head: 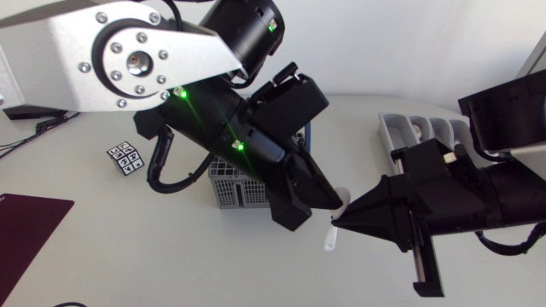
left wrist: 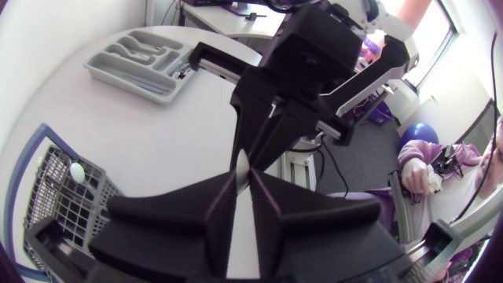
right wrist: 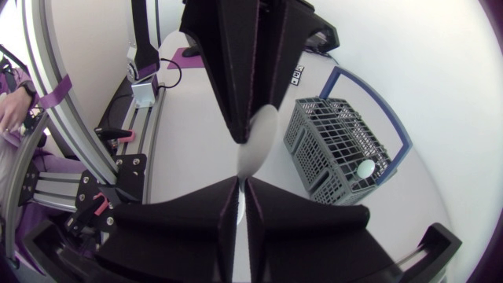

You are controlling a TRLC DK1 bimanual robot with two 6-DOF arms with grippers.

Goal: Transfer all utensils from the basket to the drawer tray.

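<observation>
A white plastic spoon (head: 332, 235) hangs in the air between my two grippers, in front of the grey mesh basket (head: 229, 185). My left gripper (head: 339, 205) comes down from above the basket and is shut on the spoon (left wrist: 242, 167). My right gripper (head: 340, 224) meets it tip to tip from the right and is also shut on the spoon (right wrist: 258, 141). A small white rounded piece (right wrist: 365, 167) lies inside the basket (right wrist: 338, 145). The grey drawer tray (head: 415, 130) stands at the back right, partly hidden by my right arm.
A small cube with black-and-white markers (head: 125, 159) sits left of the basket. A dark maroon mat (head: 26, 230) lies at the front left corner. The basket stands on the table and has a blue handle.
</observation>
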